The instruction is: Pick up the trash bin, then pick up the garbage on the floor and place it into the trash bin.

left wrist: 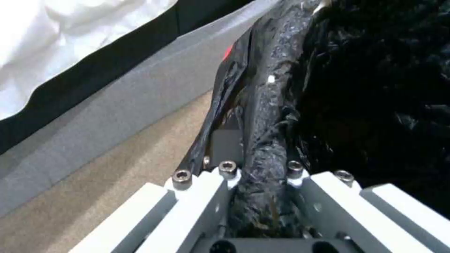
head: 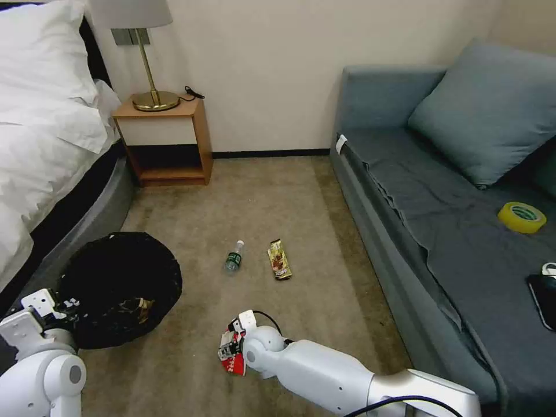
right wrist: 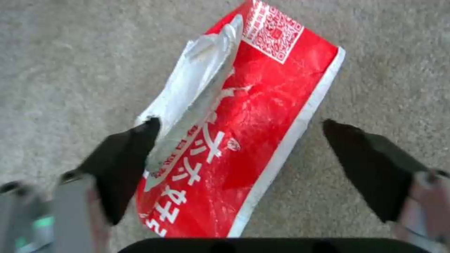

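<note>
The trash bin [head: 119, 286], lined with a crinkled black bag, is at the left beside the bed. My left gripper [head: 65, 304] is shut on its near rim; in the left wrist view the fingers [left wrist: 227, 175] pinch the bag-covered rim [left wrist: 267, 116]. A tan crumpled piece [head: 139, 310] lies inside the bin. My right gripper [head: 231, 347] is low over the red-white packet [head: 234, 364] on the carpet. In the right wrist view that gripper [right wrist: 239, 126] is open, its dark fingertips straddling the packet [right wrist: 267, 116]. Farther out lie a small clear bottle [head: 234, 258] and a gold-brown snack wrapper [head: 280, 259].
A bed [head: 40, 145] borders the left, with a wooden nightstand [head: 165, 139] and lamp [head: 152, 87] at the back. A grey sofa [head: 440, 231] runs along the right, carrying a yellow tape roll [head: 521, 217] and a black phone [head: 544, 301]. Open carpet lies between.
</note>
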Tool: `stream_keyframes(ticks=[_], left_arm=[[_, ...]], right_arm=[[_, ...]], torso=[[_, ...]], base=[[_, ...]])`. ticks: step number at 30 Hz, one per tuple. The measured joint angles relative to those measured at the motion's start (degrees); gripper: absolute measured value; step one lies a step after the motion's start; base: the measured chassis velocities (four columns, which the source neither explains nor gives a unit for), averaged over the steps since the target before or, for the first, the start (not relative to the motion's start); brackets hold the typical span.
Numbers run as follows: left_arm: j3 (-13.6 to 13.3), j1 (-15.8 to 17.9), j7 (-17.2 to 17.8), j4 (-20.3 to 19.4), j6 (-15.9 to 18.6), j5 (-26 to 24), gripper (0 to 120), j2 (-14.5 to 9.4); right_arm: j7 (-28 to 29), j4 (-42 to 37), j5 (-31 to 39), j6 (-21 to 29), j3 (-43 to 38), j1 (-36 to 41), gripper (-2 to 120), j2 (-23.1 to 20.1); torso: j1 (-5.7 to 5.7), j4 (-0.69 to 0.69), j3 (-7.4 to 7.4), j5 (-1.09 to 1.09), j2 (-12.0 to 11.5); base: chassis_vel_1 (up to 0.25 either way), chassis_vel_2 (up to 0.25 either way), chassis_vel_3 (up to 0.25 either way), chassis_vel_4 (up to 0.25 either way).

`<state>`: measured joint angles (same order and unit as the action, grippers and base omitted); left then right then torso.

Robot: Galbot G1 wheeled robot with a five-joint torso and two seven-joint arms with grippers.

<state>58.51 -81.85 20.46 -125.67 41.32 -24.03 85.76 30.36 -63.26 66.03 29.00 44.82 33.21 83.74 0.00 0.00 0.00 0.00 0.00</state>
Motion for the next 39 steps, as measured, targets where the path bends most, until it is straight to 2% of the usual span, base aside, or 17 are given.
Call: stream_keyframes(ticks=[3, 4, 8, 10, 11, 14, 18, 19, 22, 24, 39], left_arm=[[0.15, -0.07, -0.01, -0.09, -0.02, 0.03, 2, 0.02], [0.15, -0.07, -0.01, -0.09, -0.02, 0.03, 2, 0.02], [0.29, -0.07, -0.02, -0.14, -0.10, 0.14, 2, 0.12], [0.29, -0.07, -0.02, -0.13, -0.11, 0.15, 2, 0.13], [0.30, -0.09, -0.04, -0.06, -0.17, 0.21, 2, 0.21], [0.31, -0.10, -0.07, 0.05, -0.22, 0.28, 2, 0.24], [0.42, -0.08, -0.13, 0.42, -0.40, 0.42, 2, 0.29], [0.42, -0.08, -0.13, 0.42, -0.40, 0.42, 2, 0.29], [0.45, 0.14, -0.18, 0.73, -0.45, 0.48, 2, 0.33], [0.43, 0.22, -0.19, 0.78, -0.45, 0.52, 2, 0.35], [0.41, 0.25, -0.34, 0.72, -0.55, 0.51, 2, 0.30]], right_arm=[[-0.80, 0.41, -0.54, -0.41, 0.04, 0.13, 74, -0.22], [-0.80, 0.41, -0.54, -0.41, 0.04, 0.13, 74, -0.22], [-1.49, 0.56, -1.20, -1.11, 0.38, 0.41, 54, -0.34], [-1.53, 0.56, -1.22, -1.12, 0.41, 0.41, 54, -0.35], [-1.78, 0.54, -1.38, -1.32, 0.58, 0.41, 45, -0.38], [-1.94, 0.52, -1.46, -1.47, 0.67, 0.41, 39, -0.40], [-2.23, 0.28, -1.70, -1.96, 0.84, 0.40, 20, -0.54], [-2.23, 0.28, -1.70, -1.96, 0.84, 0.40, 20, -0.54], [-2.57, -0.79, -2.03, -2.48, 1.06, 0.39, 4, -1.28], [-2.65, -0.98, -2.12, -2.57, 1.08, 0.38, 0, -1.42], [-2.55, -6.32, -1.67, -3.23, 1.79, -0.56, 0, -4.42]], torso=[[0.00, 0.00, 0.00, 0.00, 0.00], [0.00, 0.00, 0.00, 0.00, 0.00], [0.00, 0.00, 0.00, 0.00, 0.00], [0.00, 0.00, 0.00, 0.00, 0.00], [0.00, 0.00, 0.00, 0.00, 0.00], [0.00, 0.00, 0.00, 0.00, 0.00], [0.00, 0.00, 0.00, 0.00, 0.00], [0.00, 0.00, 0.00, 0.00, 0.00], [0.00, 0.00, 0.00, 0.00, 0.00], [0.00, 0.00, 0.00, 0.00, 0.00], [0.00, 0.00, 0.00, 0.01, 0.00]], base=[[0.000, 0.000, 0.000, 0.000], [0.000, 0.000, 0.000, 0.000], [0.000, 0.000, 0.000, 0.000], [0.000, 0.000, 0.000, 0.000], [0.000, 0.000, 0.000, 0.000], [0.000, 0.000, 0.000, 0.000], [0.000, 0.000, 0.000, 0.000], [0.000, 0.000, 0.000, 0.000], [0.000, 0.000, 0.000, 0.000], [0.000, 0.000, 0.000, 0.000], [0.000, 0.000, 0.000, 0.000]])
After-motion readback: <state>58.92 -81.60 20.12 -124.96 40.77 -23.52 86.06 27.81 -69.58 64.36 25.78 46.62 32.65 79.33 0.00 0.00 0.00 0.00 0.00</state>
